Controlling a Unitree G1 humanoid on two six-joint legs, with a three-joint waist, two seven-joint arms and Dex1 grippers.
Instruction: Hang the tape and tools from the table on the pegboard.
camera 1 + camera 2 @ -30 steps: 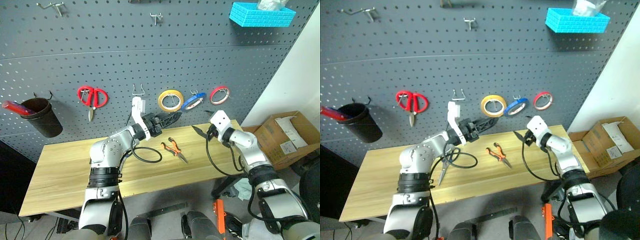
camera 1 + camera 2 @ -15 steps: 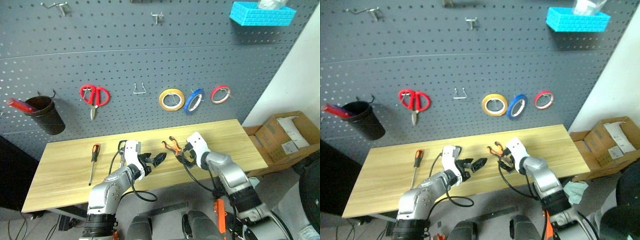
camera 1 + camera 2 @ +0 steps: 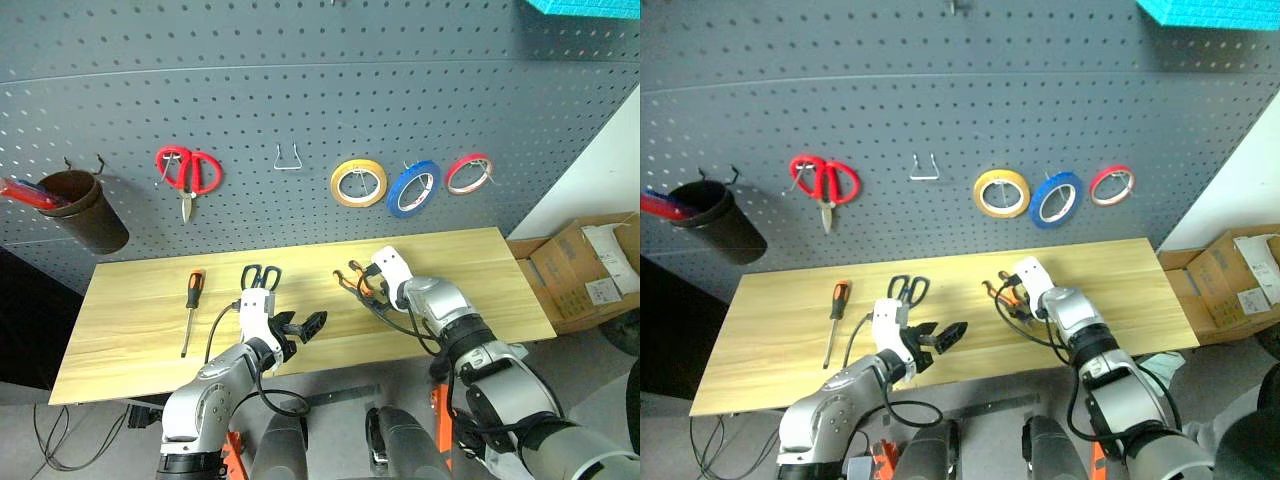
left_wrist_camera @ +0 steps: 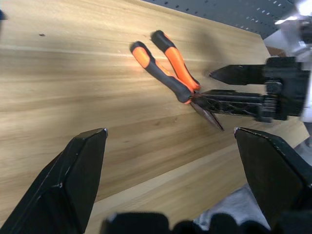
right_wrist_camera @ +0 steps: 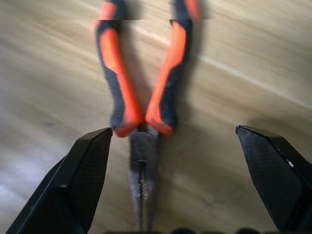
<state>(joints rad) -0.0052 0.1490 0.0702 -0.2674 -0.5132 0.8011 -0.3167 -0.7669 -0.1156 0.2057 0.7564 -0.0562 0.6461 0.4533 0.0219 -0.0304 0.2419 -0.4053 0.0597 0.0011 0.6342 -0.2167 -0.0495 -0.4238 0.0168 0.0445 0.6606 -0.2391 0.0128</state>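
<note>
The blue tape (image 3: 414, 188) hangs on the pegboard (image 3: 250, 90) between a yellow roll (image 3: 360, 183) and a small red roll (image 3: 469, 173). On the table (image 3: 130, 340) lie the screwdriver (image 3: 191, 300), the dark-blue scissors (image 3: 260, 277) and the orange-and-black pliers (image 3: 352, 279). My right gripper (image 5: 170, 161) stands open low over the pliers (image 5: 141, 92), one finger on each side of their nose. My left gripper (image 3: 312, 325) is open and holds nothing; it hovers near the table's front edge, left of the pliers (image 4: 165, 63) and pointing toward them.
Red-handled scissors (image 3: 186, 170) and a bare metal hook (image 3: 288, 158) hang on the pegboard. A dark cup (image 3: 88, 212) with red things in it hangs at far left. Cardboard boxes (image 3: 600, 275) sit on the floor to the right of the table.
The view has tilted down. My left gripper dropped from the pegboard to the table's front. My right gripper swung down and left onto the pliers. The blue tape has stopped swinging.
</note>
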